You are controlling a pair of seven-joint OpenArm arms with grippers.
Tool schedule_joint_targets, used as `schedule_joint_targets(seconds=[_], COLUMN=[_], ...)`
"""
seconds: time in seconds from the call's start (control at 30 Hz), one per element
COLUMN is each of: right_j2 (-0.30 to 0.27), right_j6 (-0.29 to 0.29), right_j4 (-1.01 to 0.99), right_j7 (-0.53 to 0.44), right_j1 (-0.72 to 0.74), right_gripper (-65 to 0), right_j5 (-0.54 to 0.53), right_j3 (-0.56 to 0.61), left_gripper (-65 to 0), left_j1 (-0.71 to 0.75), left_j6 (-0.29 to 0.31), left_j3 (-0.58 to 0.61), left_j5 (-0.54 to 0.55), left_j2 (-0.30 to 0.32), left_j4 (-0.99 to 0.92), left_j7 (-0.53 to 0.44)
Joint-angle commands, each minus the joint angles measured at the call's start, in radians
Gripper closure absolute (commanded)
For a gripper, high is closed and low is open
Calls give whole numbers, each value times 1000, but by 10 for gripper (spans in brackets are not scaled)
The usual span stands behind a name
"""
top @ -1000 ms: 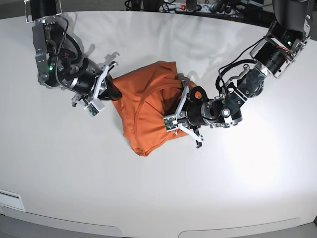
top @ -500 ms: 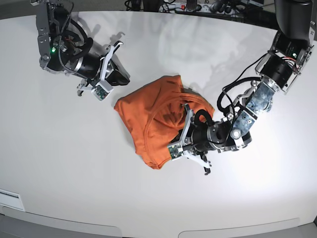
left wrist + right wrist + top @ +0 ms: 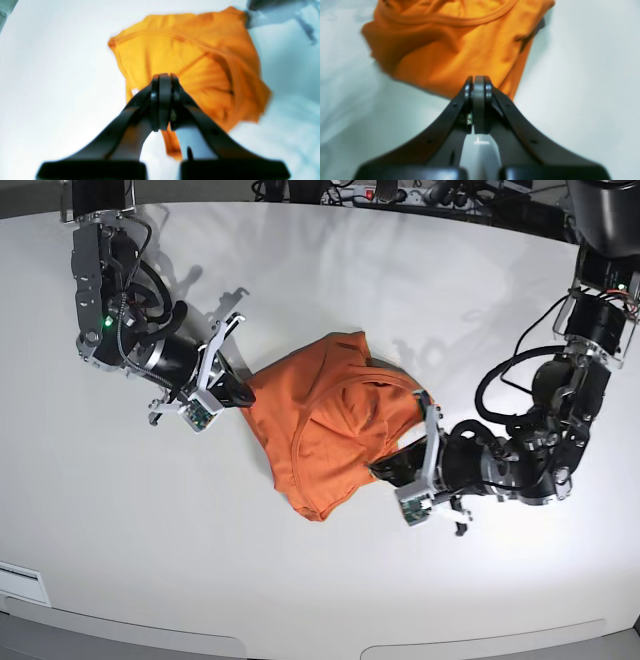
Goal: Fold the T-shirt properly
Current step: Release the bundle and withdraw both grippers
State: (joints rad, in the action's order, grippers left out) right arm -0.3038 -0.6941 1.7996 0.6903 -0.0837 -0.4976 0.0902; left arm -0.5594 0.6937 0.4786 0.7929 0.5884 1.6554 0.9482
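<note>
Shirt (image 3: 325, 425) sits mid-frame on the table (image 3: 120, 560), bunched, neckline up. Thin, soft, light cloth: it drags and creases, so you pinch a hem or sleeve edge, not the heap. Left gripper (image 3: 385, 468) at its lower right edge, right gripper (image 3: 240, 395) at its left edge, both shut on nothing. Since half a second ago, both have lifted and shifted a little sideways

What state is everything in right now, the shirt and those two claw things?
Plain orange short-sleeved T-shirt: bunched in a loose heap on the white table, not neatly folded.
Left gripper: shut, tips at the shirt's edge.
Right gripper: shut, tips at the shirt's opposite edge.
</note>
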Motion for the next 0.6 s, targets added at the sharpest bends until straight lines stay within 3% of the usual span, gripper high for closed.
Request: schedule_joint_targets(seconds=[0.0, 0.27, 0.4, 0.57], right_j2=[-9, -9, -9, -9], right_j6=[-4, -4, -4, -4], right_j4=[-8, -124, -124, -124], right_j7=[-25, -24, -24, -24], right_j1=[32, 117, 117, 117], right_gripper=[0, 0, 0, 0], right_j5=[-15, -29, -29, -29], right_j3=[-5, -5, -5, -5], left_gripper=[0, 0, 0, 0], left_j1=[-8, 206, 317, 449], left_j6=[4, 4, -38, -88], left_j3=[-39, -294, -414, -543], left_j5=[55, 294, 274, 227], left_j2=[20, 63, 53, -11], left_j4=[14, 14, 14, 14], left_j7=[-2, 108, 105, 100])
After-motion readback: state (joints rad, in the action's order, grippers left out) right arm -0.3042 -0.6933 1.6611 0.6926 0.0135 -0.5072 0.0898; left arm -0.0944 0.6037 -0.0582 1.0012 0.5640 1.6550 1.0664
